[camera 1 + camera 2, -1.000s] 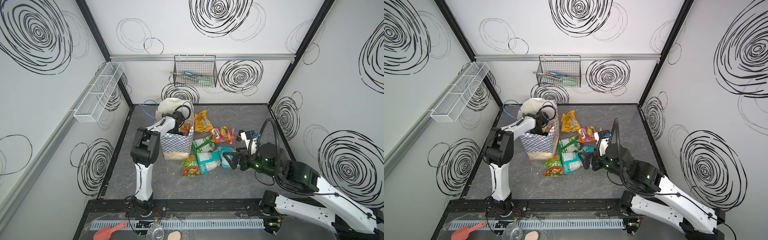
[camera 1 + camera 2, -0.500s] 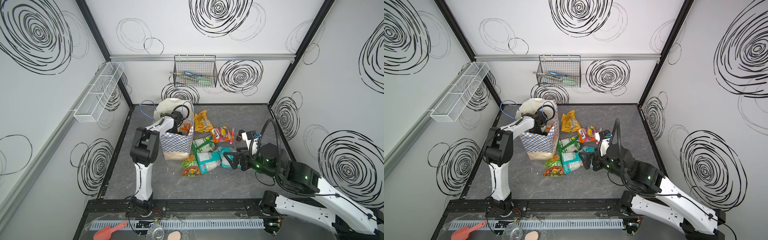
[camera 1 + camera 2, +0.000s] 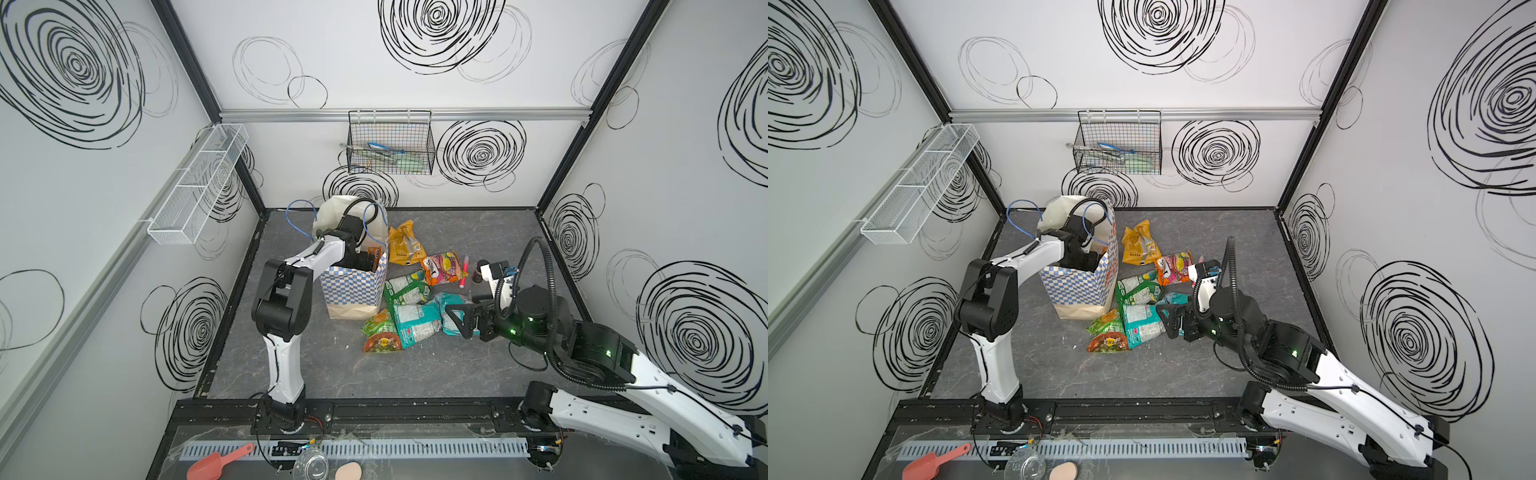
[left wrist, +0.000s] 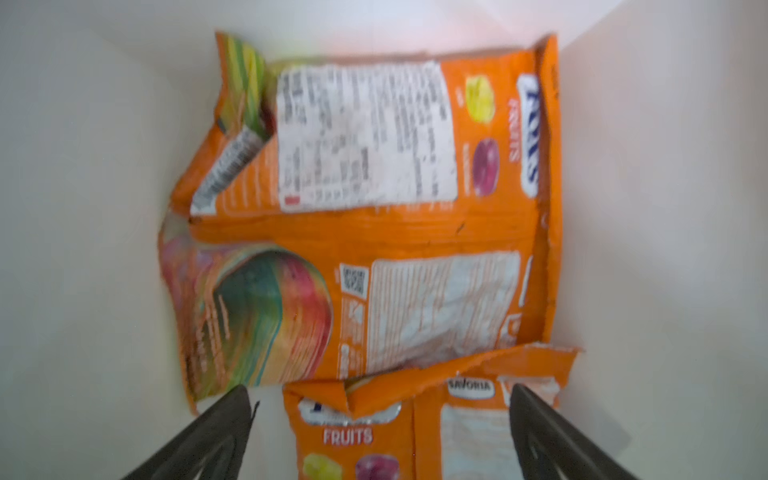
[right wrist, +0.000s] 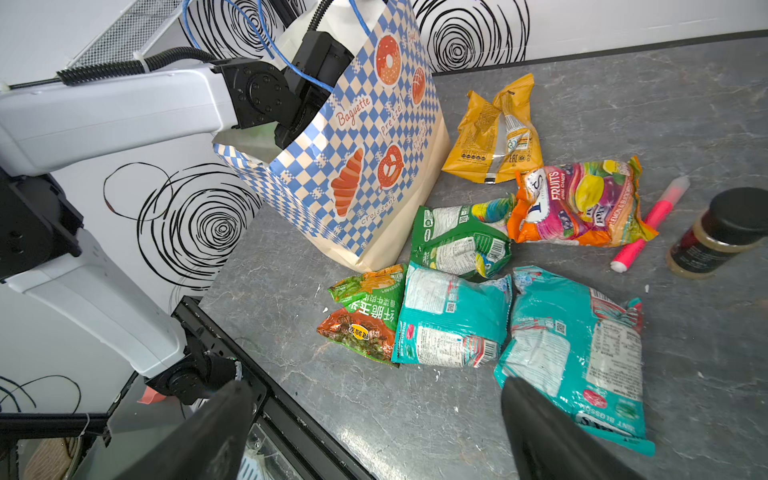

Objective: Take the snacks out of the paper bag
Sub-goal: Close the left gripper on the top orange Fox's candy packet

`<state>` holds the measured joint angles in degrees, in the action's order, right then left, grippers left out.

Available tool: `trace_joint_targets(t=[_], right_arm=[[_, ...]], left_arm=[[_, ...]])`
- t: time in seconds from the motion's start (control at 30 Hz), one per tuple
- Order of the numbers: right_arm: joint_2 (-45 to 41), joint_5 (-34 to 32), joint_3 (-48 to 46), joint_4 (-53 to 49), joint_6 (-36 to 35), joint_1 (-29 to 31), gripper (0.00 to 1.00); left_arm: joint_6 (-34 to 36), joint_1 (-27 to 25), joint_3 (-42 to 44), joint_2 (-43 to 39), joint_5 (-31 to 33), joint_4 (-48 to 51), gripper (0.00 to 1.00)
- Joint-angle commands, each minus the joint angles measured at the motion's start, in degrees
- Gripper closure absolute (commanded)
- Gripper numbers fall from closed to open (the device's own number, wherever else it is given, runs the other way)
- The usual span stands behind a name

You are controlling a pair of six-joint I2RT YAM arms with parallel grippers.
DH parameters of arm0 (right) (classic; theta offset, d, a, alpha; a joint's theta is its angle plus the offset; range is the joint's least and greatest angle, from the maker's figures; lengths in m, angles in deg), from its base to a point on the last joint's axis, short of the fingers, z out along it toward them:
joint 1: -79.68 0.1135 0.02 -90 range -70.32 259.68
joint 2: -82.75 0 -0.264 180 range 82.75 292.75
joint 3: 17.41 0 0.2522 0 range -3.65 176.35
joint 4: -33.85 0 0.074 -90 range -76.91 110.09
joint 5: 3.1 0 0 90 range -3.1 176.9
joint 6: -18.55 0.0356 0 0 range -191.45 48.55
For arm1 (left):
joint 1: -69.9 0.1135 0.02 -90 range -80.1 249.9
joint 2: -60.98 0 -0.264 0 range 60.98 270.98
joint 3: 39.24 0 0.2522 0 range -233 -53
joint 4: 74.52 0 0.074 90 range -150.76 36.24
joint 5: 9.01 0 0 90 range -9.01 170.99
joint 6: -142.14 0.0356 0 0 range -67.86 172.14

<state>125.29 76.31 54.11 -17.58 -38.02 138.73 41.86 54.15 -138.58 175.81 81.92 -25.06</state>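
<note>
Left gripper (image 4: 380, 390) is down inside the paper bag (image 3: 353, 286), jaws wide apart over orange packets (image 4: 374, 232) at the bag's bottom, not clamped on any. Bag stands upright near the desk's (image 3: 498, 232) back-left corner. Right gripper (image 5: 374, 384) is spread, empty, above the desk by a teal packet (image 5: 573, 345). Remaining snacks (image 3: 415, 324) lie loose mid-desk, just beside the bag.

Robot lab cell: white panel walls (image 3: 374, 95), scribbled black spirals (image 3: 436, 16), black frame posts (image 3: 188, 62), arms (image 3: 286, 361) on rail (image 3: 415, 412).
</note>
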Motion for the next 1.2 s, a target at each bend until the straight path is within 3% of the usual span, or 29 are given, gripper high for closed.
trace_joint_targets(t=[0.0, 0.57, 0.67, 0.87, 1.17], right_arm=[[-0.44, -0.31, 0.08, 0.54, 0.91, 0.4, 0.03], [-0.51, -0.29, -0.29, 1.01, 1.29, 0.4, 0.03], [-0.78, -0.31, -0.43, 0.84, 1.35, 0.38, 0.03], [-1.39, -0.77, -0.65, 0.53, 1.54, 0.44, 0.03], [-0.62, -0.44, -0.44, 0.85, 1.49, 0.43, 0.03]], left_arm=[[-1.12, 0.11, -0.93, 2.36, -1.05, -0.45, 0.01], [0.66, -0.5, 0.06, 11.03, -1.42, 1.21, 0.03], [0.12, -0.42, -0.02, 11.47, -2.02, -0.31, 0.17], [-0.7, -0.51, -0.09, 11.35, -1.46, -1.09, 0.6], [-0.48, -0.55, 0.42, 7.54, -1.5, -1.02, 0.89]])
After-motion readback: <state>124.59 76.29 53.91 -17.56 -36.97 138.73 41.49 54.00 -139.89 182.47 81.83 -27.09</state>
